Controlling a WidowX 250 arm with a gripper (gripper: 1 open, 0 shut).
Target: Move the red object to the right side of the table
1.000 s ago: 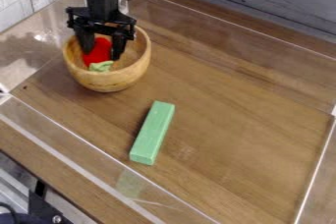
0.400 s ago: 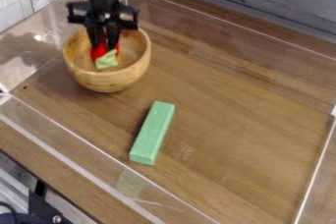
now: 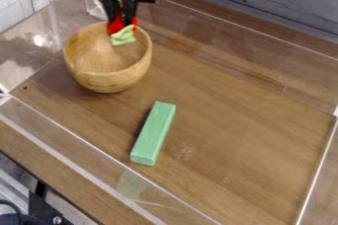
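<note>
The red object (image 3: 123,27), a small strawberry-like toy with a light green leafy end, hangs in the air above the far right rim of the wooden bowl (image 3: 106,66). My gripper (image 3: 122,24) points down from the top of the view and is shut on it, with the black fingers (image 3: 132,19) either side of the red body. The green end pokes out below the fingertips. The bowl beneath looks empty. The table (image 3: 244,101) is brown wood grain and spreads out to the right.
A long green rectangular block (image 3: 153,133) lies flat near the middle front of the table. Low clear plastic walls (image 3: 317,185) edge the tabletop. The wooden bowl stands at the far left.
The gripper closed on the red object inside the bowl, then lifted it out and carried it up and slightly right. The bowl and green block stayed put.
</note>
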